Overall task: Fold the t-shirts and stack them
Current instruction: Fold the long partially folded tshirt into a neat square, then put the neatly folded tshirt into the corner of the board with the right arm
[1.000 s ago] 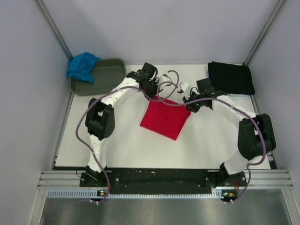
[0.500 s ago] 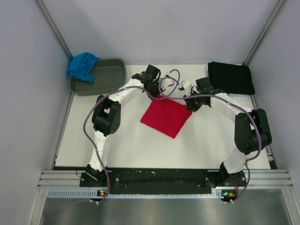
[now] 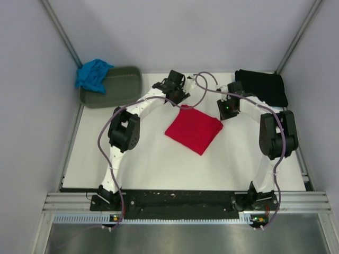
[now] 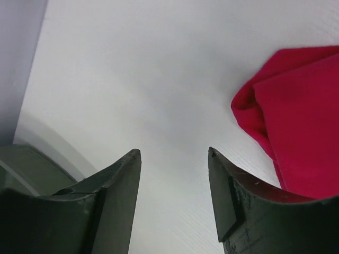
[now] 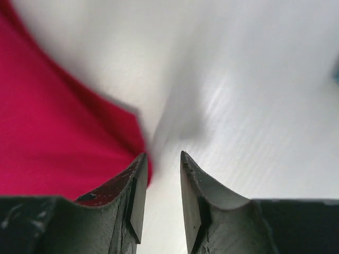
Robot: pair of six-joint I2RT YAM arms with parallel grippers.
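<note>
The left arm (image 3: 124, 132) rose from its base to a black elbow joint, then reached forward and inward along a white link, its wrist at the far end of the reach. The left gripper (image 4: 174, 154) pointed downward with its two dark fingers (image 4: 114, 196) well parted. The right arm (image 3: 275, 135) climbed to its own elbow and folded in toward the middle, roughly mirroring the left. The right gripper (image 5: 161, 156) also pointed down, its jaws only a narrow gap apart
</note>
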